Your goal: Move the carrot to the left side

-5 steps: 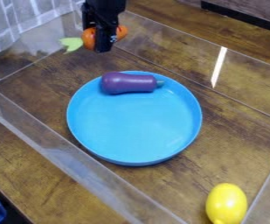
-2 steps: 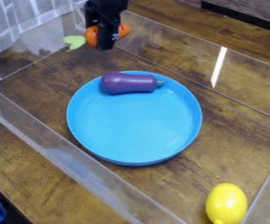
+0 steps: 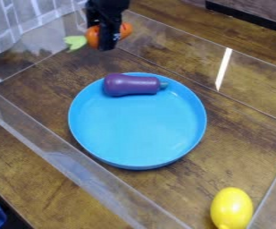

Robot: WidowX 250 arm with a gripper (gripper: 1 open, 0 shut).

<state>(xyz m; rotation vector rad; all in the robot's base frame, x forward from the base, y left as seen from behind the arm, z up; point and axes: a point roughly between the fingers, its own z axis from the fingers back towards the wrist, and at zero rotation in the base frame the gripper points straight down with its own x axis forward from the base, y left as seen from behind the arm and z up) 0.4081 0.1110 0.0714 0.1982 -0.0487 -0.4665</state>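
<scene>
The hand is closed on the carrot at the far left of the bench, long axis across the picture, leafy top pointing left.

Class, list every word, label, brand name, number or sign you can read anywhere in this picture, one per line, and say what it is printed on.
None: no readable text, number or sign shows anywhere.
The blue plate, the purple eggplant, the yellow lemon, the orange carrot and the wooden table all carry no lettering.
</scene>
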